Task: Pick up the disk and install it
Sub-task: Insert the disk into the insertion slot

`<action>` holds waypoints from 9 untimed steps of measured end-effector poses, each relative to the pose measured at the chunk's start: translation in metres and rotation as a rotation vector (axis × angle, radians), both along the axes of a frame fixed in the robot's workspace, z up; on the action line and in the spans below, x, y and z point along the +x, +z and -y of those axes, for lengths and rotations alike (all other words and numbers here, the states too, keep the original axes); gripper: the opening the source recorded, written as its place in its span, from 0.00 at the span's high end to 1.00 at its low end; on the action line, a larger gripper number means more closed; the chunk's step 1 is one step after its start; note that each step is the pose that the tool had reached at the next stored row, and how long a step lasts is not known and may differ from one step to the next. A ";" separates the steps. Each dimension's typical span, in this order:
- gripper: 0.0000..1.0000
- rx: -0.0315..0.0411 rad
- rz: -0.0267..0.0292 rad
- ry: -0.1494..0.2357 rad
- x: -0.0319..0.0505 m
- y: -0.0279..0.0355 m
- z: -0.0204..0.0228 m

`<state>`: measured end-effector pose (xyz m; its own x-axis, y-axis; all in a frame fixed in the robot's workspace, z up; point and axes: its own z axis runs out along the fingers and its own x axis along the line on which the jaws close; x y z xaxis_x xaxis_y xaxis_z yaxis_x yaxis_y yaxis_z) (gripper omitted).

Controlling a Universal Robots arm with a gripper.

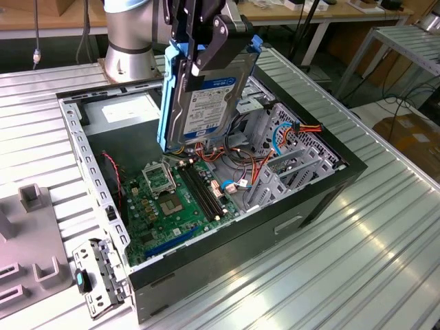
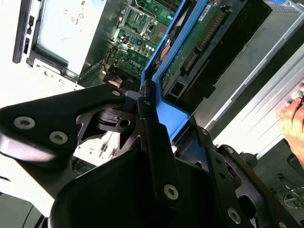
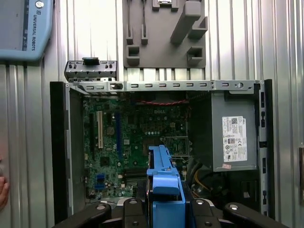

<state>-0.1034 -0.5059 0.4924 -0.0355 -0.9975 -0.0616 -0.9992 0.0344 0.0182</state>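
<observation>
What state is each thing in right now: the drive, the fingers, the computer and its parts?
Computer case: lying on its side, cover off.
Disk: held up on edge above the case.
Fingers: shut on the disk.
Grey box: fitted inside the case.
Metal bracket: outside the case, by its corner.

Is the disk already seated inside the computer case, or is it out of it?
Out. In the exterior view the gripper holds the disk on edge over the open computer case, above the motherboard, not seated in any bay.
</observation>
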 end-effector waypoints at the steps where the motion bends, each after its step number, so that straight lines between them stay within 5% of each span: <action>1: 0.63 -0.0001 -0.0001 0.000 0.0013 0.0000 0.0002; 9: 0.63 -0.0004 -0.0001 0.000 0.0088 -0.0001 0.0007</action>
<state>-0.0946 -0.5067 0.4922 -0.0355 -0.9975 -0.0611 -0.9992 0.0344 0.0183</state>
